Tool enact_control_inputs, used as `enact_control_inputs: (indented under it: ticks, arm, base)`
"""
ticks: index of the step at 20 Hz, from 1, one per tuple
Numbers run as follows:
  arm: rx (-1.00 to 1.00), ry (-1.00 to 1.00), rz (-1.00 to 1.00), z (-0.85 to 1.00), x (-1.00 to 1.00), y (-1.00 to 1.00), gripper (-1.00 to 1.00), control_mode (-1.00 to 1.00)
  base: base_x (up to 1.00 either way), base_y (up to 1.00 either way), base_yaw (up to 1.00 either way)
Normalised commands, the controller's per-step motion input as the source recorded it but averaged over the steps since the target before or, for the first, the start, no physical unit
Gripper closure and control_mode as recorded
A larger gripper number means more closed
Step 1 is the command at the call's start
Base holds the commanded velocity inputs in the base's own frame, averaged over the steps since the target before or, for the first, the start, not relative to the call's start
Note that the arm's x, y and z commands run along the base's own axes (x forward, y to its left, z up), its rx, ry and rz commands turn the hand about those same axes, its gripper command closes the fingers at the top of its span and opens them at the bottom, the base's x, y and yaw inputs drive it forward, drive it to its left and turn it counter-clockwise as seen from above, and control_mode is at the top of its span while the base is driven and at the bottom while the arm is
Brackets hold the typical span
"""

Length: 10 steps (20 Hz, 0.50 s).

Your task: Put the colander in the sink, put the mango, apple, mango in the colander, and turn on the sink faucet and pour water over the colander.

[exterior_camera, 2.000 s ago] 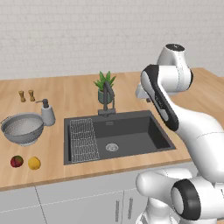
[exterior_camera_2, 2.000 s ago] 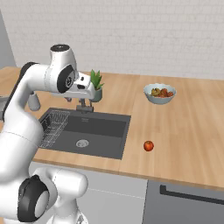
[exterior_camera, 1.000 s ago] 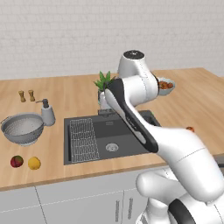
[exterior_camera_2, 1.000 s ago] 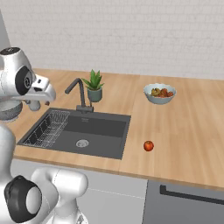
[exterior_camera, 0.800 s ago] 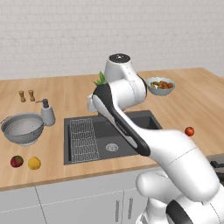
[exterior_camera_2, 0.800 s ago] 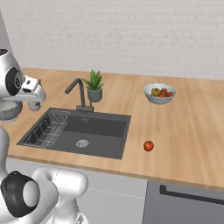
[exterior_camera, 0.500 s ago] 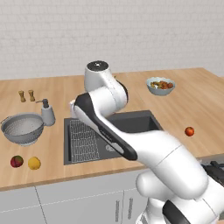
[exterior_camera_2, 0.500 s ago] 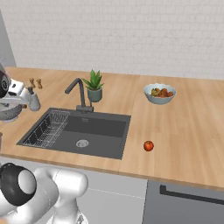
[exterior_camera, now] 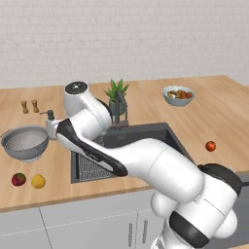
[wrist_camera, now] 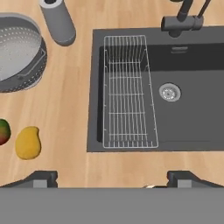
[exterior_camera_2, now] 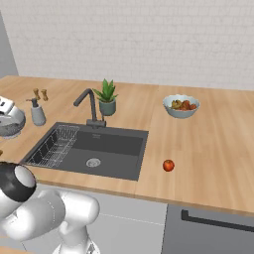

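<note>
Colander [wrist_camera: 17, 52] sits on the tabletop [wrist_camera: 70, 109], up and left of the pincer [wrist_camera: 111, 177] in the hand view, outside the sink [wrist_camera: 183, 105]. Pincer released, jaws wide, hovering over the sink's near edge. Yellow mango [wrist_camera: 28, 142] lies left of the pincer; faucet [wrist_camera: 186, 19] far ahead.

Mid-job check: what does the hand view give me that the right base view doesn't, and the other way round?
Hand view adds: the yellow mango and a red-green fruit beside it. Right base view adds: the fruit bowl, red apple, potted plant and shakers. Both: sink, wire rack, faucet, soap bottle, colander beside the sink.
</note>
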Motion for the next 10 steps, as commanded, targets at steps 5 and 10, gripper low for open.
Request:
enact_control_inputs:
  ticks: [5,10]
  arm:
    - [0.00,0.01,-0.09,-0.25,0.54,0.42,-1.00,-1.00]
    - [0.00,0.05,-0.08,-0.30,0.55,0.39,-1.00,-1.00]
  base:
    - [0.00,0.00,0.00]
    - [0.00,0.00,0.00]
